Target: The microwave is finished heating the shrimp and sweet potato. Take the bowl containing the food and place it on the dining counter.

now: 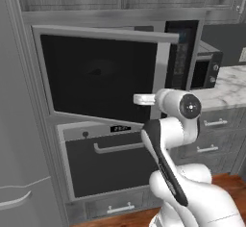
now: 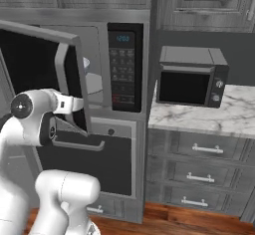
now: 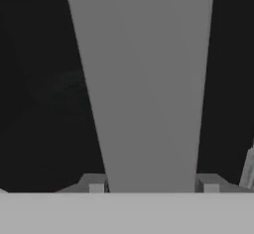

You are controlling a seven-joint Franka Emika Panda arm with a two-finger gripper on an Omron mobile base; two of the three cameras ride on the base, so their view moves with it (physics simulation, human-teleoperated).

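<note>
the microwave (image 2: 99, 69) door stands swung open; the gripper (image 3: 151, 186) has its fingers spread either side of the door's grey bar handle (image 3: 144, 79), and the pale bowl (image 2: 92, 87) sits inside

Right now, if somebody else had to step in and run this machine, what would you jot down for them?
Tool: its two fingertips stand on either side of the microwave door's handle, a grey bar that runs up between them; whether they press it I cannot tell.
Microwave: its door is swung partly open.
Bowl: a pale rounded shape in the gap behind the door looks like it, inside the microwave.
Dining counter: marble top to the right, with a small black appliance on it.
Done: door partly opened.
Left: open it fully, let go, lift out the bowl, set it on the counter.
</note>
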